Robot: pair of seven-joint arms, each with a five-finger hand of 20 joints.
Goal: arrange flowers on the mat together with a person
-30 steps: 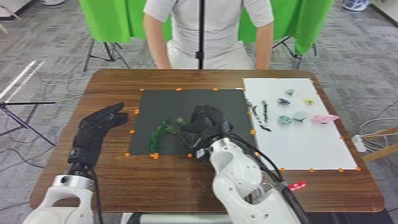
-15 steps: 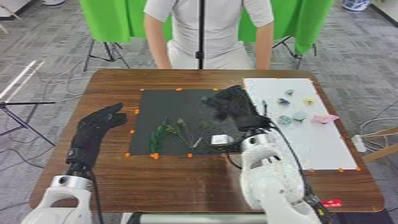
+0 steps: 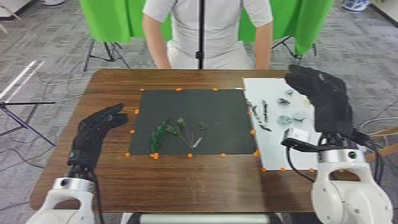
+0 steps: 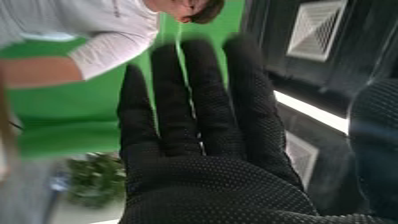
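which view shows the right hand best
The right wrist view: the right hand is close up there, its palm and straight fingers clearly visible. The head view shows it smaller, from farther off, above the white sheet's right side.

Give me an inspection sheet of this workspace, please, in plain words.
Surface: brown wooden table with a dark mat and a white sheet.
Flowers: leafy green stem and thin sprigs on the dark mat; dark stems and pale blossoms on the white sheet.
Clutter: small orange markers along the dark mat's edges.
Robot hands: left hand left of the dark mat; right hand above the white sheet's right side, fingers straight.
Cables: black cable looping by the right wrist.
Surroundings: green cloth, grey floor.
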